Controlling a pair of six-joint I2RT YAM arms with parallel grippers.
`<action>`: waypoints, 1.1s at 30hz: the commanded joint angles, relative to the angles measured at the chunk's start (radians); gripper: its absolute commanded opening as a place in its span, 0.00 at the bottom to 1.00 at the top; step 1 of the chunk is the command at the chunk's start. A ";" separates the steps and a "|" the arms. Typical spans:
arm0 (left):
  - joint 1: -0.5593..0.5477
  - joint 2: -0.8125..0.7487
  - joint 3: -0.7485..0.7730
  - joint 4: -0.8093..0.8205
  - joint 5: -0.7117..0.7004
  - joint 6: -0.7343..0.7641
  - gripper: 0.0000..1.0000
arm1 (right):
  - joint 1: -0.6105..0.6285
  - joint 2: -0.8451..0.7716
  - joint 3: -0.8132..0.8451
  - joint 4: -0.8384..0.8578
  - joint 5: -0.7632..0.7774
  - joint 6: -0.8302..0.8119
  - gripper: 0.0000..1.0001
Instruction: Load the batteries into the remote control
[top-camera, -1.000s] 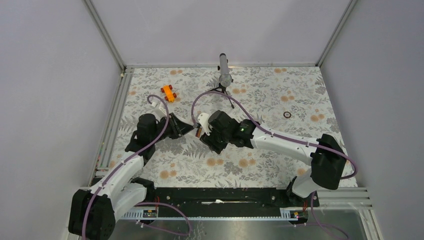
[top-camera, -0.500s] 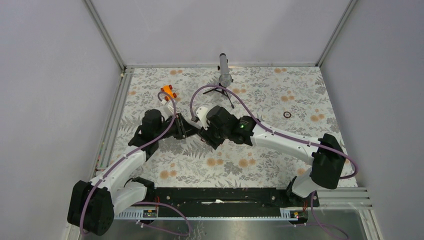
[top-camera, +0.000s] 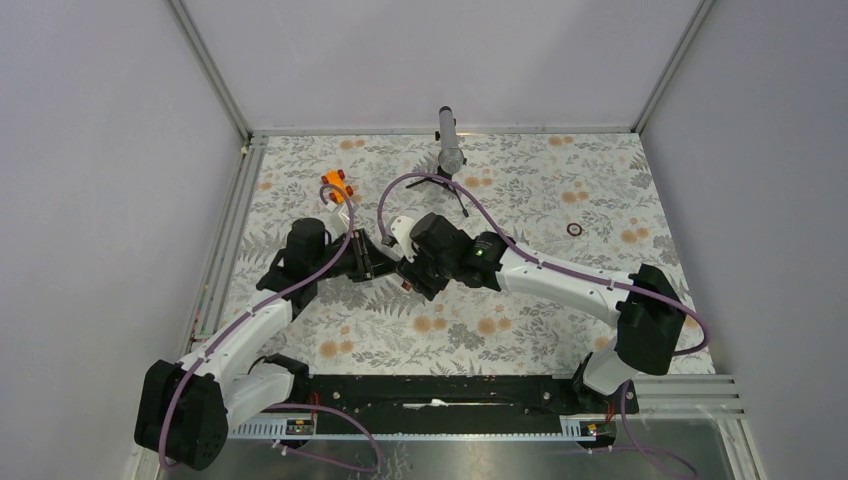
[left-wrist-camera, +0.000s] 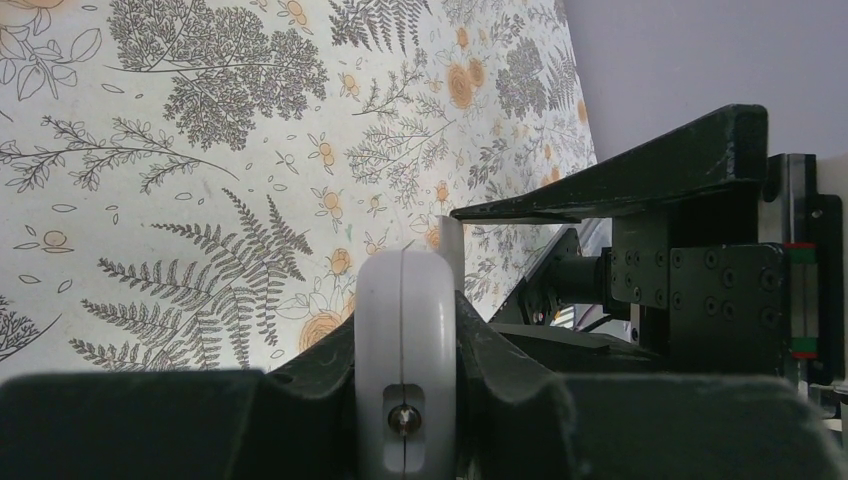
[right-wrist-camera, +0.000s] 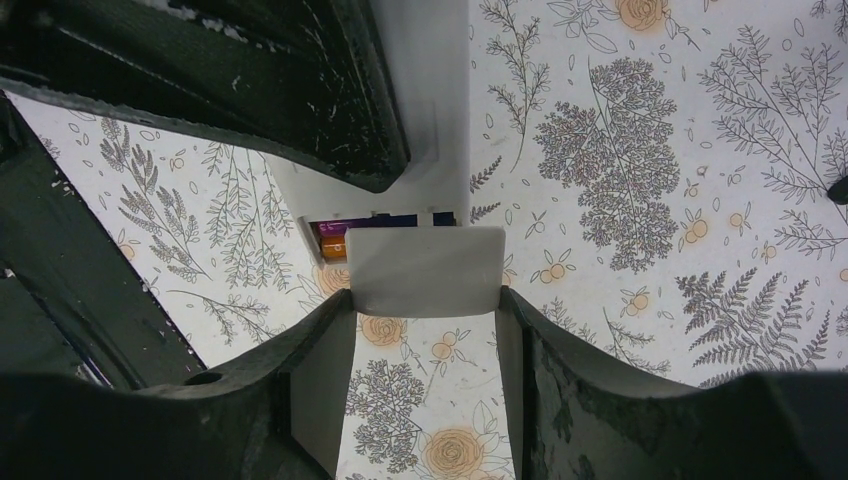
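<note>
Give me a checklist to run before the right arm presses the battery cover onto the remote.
1. Remote control clamped in the left gripper: ok.
2. Battery cover held in the right gripper: ok.
3. Orange battery and purple battery in the open bay: ok, both show there.
4. Both batteries fully seated: cannot tell, the cover hides most of the bay.
5. Cover lined up with the bay's edges: cannot tell from these views.
6. Bay closed: not ok, the batteries are exposed.
</note>
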 joint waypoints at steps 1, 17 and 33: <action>-0.006 -0.004 0.050 0.044 0.027 0.013 0.00 | -0.002 -0.009 0.042 0.015 -0.012 -0.001 0.48; -0.008 0.027 0.066 0.046 0.026 0.002 0.00 | 0.009 -0.001 0.044 0.026 -0.061 -0.006 0.48; -0.015 0.042 0.082 0.049 0.050 -0.026 0.00 | 0.016 0.012 0.038 0.030 -0.056 -0.014 0.48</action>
